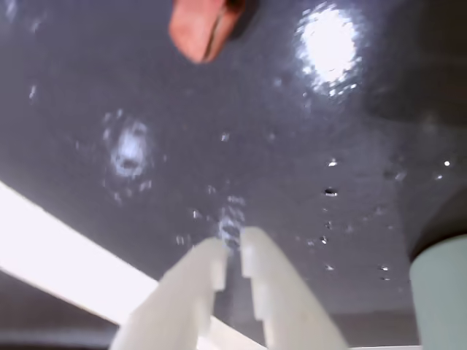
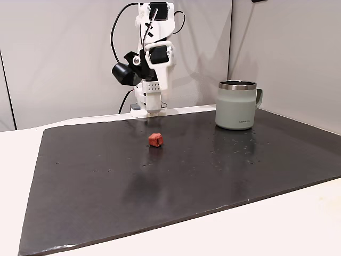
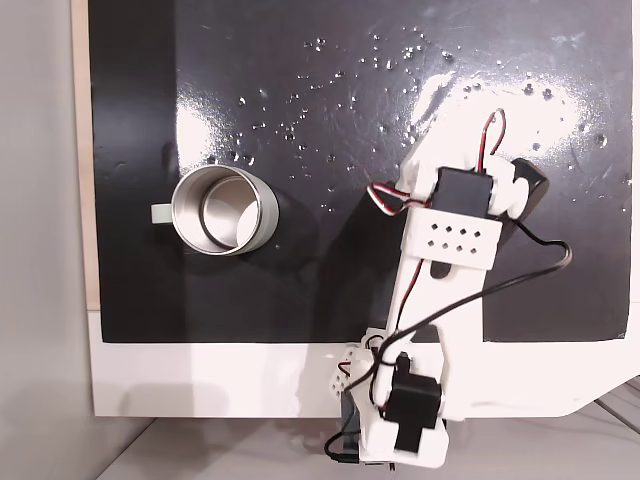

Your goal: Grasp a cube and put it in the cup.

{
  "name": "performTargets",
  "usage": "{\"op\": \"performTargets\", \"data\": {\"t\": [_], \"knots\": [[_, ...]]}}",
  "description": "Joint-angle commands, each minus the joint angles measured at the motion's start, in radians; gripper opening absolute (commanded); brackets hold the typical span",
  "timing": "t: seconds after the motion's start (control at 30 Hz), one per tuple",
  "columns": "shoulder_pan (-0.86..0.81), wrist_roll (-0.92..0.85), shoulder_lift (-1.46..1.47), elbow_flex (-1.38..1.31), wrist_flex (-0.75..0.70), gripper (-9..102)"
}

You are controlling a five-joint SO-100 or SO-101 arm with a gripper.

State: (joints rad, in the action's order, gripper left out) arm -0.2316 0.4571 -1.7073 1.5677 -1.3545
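The tiny reddish-orange cube (image 2: 156,140) lies on the black mat, in front of the folded arm and well left of the cup in a fixed view. In the wrist view the cube (image 1: 201,29) sits at the top edge, far beyond my gripper (image 1: 233,248). Its white fingers stand almost together with nothing between them. The pale grey-green cup (image 2: 237,109) stands upright at the mat's back right, handle to the right; from above, the cup (image 3: 262,225) looks empty. A slice of the cup (image 1: 441,292) shows at the wrist view's lower right. My gripper (image 2: 153,112) points down near the mat's back edge.
The black mat (image 2: 160,181) covers most of the white table (image 2: 21,160). Its white border (image 1: 58,262) runs under my gripper in the wrist view. Grey wall panels close off the back. The arm's base and cables (image 3: 400,410) sit at the mat's edge.
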Motion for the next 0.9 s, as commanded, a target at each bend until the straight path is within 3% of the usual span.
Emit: {"op": "performTargets", "data": {"t": [0.0, 0.5, 0.7, 0.87], "knots": [[-0.012, 0.083, 0.069, -0.133, -0.066, 0], [-0.092, 0.133, 0.144, -0.172, -0.100, 0], [-0.101, 0.109, 0.156, -0.170, -0.110, 27], [-0.089, 0.097, 0.158, -0.175, -0.112, 29]]}}
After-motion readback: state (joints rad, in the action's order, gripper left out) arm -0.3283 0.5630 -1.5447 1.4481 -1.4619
